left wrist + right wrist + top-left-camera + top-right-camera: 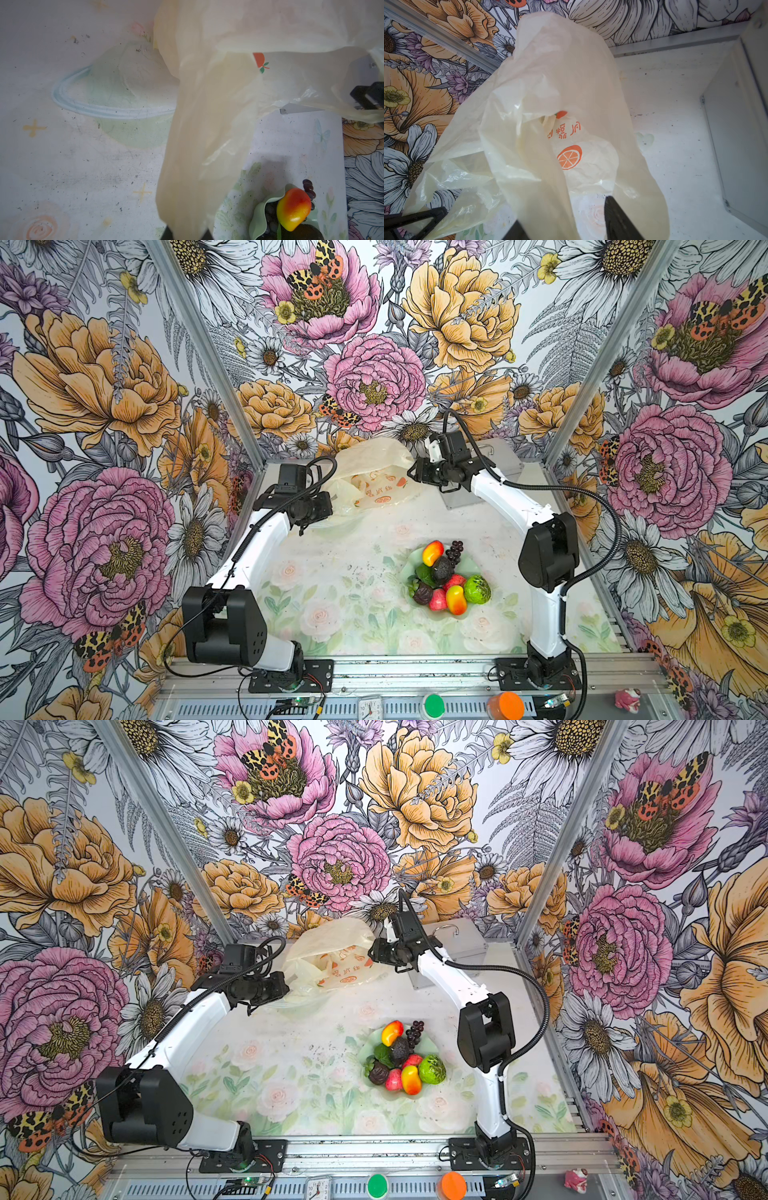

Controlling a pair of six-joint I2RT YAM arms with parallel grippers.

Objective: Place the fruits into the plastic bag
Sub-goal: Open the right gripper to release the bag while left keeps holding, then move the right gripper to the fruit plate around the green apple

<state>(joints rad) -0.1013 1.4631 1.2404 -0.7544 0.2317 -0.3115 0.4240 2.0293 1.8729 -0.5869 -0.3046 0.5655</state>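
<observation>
The left gripper [187, 234] clamped the plastic bag [374, 464]; the right gripper [562, 209], fingers apart, straddled its handle — unheld, the mouth could sag shut against the fruits [451, 576].

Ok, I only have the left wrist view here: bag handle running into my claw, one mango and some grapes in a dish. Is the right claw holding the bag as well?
Observer: No. The right wrist view shows the right claw open, jaws apart, with a handle of the plastic bag passing between them, not pinched.
Operator: And what else is in that dish?
Observer: In both top views a second mango lies at the near edge of the dish, beside a bumpy green fruit.
</observation>
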